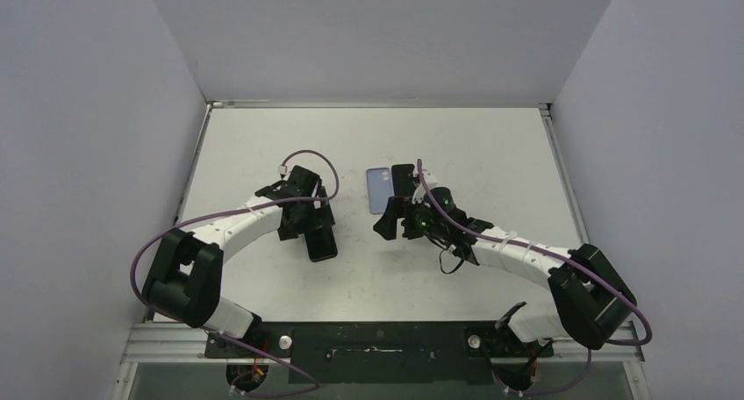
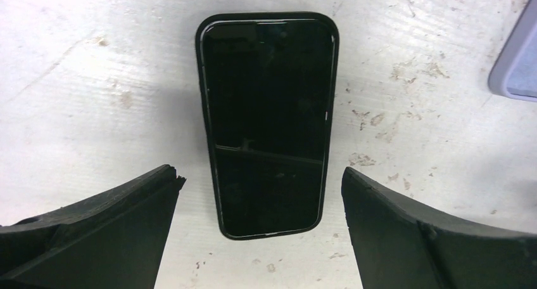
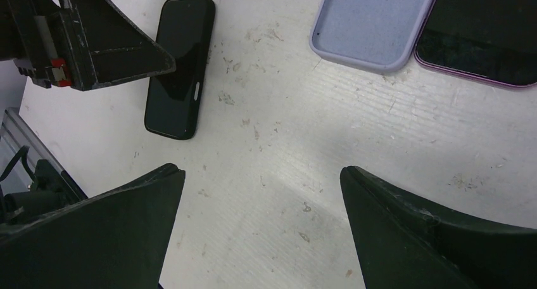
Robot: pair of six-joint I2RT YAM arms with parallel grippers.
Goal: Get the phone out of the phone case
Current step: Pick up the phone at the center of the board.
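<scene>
Phone (image 2: pixel 266 124) in black case (image 2: pixel 201 80) lies under the wide-open left gripper (image 2: pixel 259 175); better to close squarely on its long edges. Right gripper (image 3: pixel 259 172) near the phone, also open.

You see a black phone (image 2: pixel 266 124) with a glossy dark screen. Phone case (image 3: pixel 373 23): pale lilac, plain. Second phone (image 3: pixel 481 42): black screen, pink-purple rim. Worktop (image 2: pixel 76 80): off-white, brown-grey scuff specks. Left gripper (image 2: pixel 261 175), right gripper (image 3: pixel 261 172): matte black. Cables (image 1: pixel 307 152): purple. Arm links (image 1: pixel 232 229): white.
</scene>
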